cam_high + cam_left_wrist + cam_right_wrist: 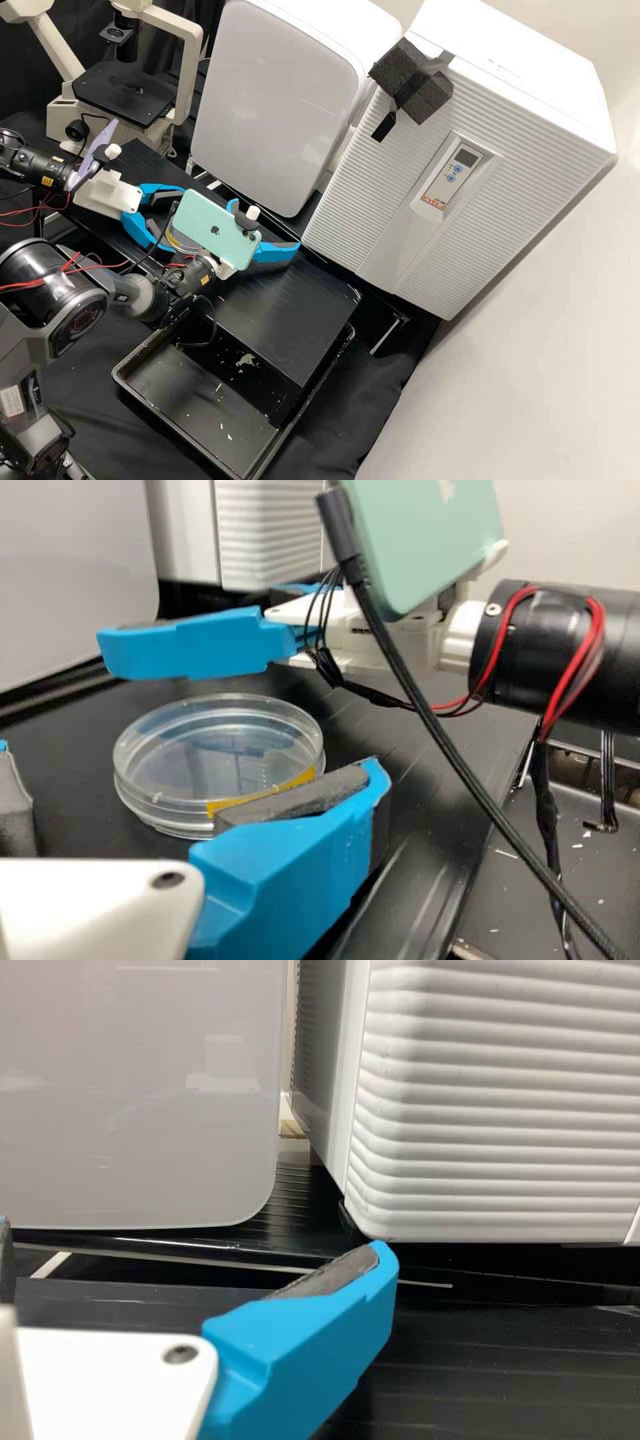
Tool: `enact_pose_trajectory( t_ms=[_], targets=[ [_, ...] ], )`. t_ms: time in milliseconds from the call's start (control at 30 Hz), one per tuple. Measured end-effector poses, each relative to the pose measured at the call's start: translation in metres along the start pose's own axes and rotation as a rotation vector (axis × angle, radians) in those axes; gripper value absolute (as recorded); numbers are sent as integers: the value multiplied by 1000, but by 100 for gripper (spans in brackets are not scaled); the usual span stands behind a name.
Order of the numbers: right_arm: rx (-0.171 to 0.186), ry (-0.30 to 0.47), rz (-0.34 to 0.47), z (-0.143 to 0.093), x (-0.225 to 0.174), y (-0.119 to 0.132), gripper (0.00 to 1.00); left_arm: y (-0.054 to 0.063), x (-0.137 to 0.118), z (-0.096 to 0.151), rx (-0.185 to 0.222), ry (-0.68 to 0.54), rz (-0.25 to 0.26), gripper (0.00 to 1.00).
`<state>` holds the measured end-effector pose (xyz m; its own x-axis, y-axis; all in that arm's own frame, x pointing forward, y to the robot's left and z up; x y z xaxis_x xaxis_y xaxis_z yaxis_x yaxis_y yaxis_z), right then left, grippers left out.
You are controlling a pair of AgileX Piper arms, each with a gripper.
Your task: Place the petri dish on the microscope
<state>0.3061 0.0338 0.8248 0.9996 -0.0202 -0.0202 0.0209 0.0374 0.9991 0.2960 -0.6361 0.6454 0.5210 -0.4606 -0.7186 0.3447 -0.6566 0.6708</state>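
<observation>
Gaping: left pincer; petri dish near its fingertips; right pincer: fingers spread well apart

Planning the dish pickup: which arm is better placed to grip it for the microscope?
Left seems better. The left gripper is open with the petri dish right by its fingers, and its arm is nearer the microscope. The right gripper faces the white cabinet instead.
</observation>
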Motion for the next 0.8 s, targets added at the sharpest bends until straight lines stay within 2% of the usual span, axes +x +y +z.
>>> enact_pose_trajectory(
  t_ms=[133,533,733,800],
  targets=[
    [0,0,0,0,0,0,100,2,6,6,-21,-19,-7,100],
    [0,0,0,0,0,0,100,2,13,11,-17,-27,-22,100],
    [0,0,0,0,0,0,100,1,13,10,26,-17,-30,100],
    [0,0,0,0,0,0,100,1,13,10,26,-17,-30,100]
  ],
)
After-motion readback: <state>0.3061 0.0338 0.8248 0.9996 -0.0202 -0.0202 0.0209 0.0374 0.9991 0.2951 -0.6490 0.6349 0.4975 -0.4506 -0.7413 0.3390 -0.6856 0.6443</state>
